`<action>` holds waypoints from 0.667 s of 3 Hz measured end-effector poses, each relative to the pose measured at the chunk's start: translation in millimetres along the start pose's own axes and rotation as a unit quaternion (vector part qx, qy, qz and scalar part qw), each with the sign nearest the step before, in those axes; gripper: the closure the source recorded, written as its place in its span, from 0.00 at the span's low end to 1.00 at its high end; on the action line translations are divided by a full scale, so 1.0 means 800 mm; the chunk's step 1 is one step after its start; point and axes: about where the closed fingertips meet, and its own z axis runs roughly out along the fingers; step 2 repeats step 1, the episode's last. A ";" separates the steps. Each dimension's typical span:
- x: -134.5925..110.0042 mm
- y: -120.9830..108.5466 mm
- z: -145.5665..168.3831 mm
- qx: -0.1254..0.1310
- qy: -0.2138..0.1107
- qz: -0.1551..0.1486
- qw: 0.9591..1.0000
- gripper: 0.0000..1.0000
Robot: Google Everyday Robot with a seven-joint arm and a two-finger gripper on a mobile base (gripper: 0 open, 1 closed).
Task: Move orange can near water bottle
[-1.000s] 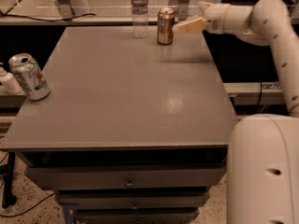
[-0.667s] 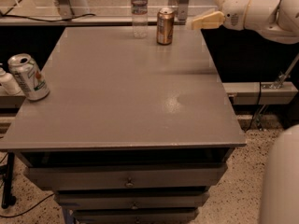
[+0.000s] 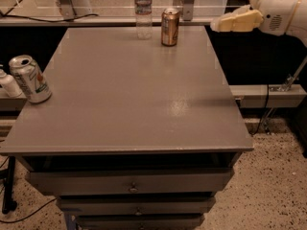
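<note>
The orange can [image 3: 170, 27] stands upright at the far edge of the grey table [image 3: 129, 95], just right of the water bottle [image 3: 143, 12], with a small gap between them. The clear bottle has a pale label band and stands upright at the far edge too. My gripper [image 3: 229, 14] is in the air at the upper right, beyond the table's right edge and well to the right of the can. It is open and holds nothing. Its cream fingers [image 3: 237, 21] point left toward the can.
A white-and-green can [image 3: 29, 79] stands tilted at the table's left edge, with a small white bottle [image 3: 8, 83] just left of it. Drawers [image 3: 132, 186] sit under the table front. A rail and a glass panel run behind the far edge.
My gripper has drawn back to the right, away from the orange can, which stays standing beside the water bottle.
</note>
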 end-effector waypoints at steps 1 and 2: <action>0.005 0.006 -0.005 -0.001 0.002 0.003 1.000 0.00; 0.005 0.006 -0.005 -0.001 0.002 0.003 1.000 0.00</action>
